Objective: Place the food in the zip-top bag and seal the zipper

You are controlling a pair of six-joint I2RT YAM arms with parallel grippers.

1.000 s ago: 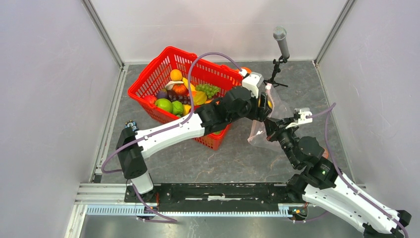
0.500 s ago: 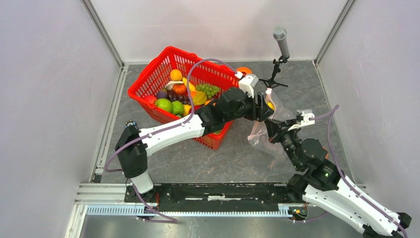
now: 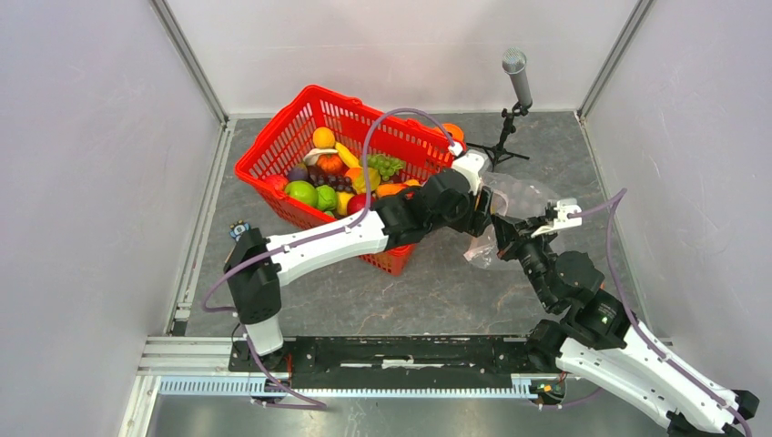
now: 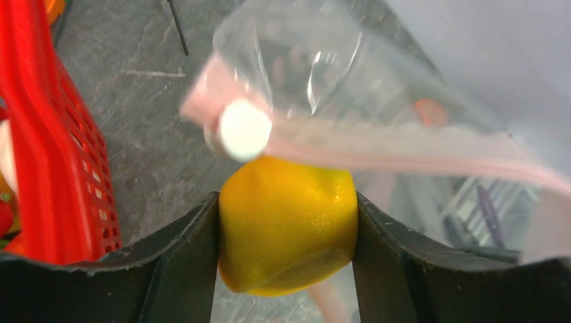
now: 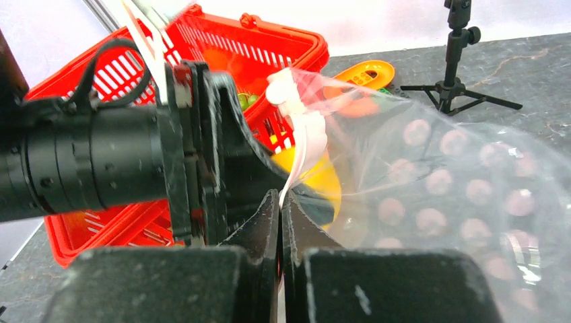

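Left wrist view: the left tool [image 4: 286,210] clamps a yellow lemon [image 4: 288,232], with the zipper [image 4: 377,145] of the zip-top bag [image 4: 337,60] just ahead; the right tool [image 5: 281,202] pinches shut on that zipper.

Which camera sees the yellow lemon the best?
The left wrist camera: the lemon fills the middle of the picture, clamped in the left gripper. The right wrist camera shows only a yellow sliver behind the edge of the bag. In the top camera I cannot make it out.
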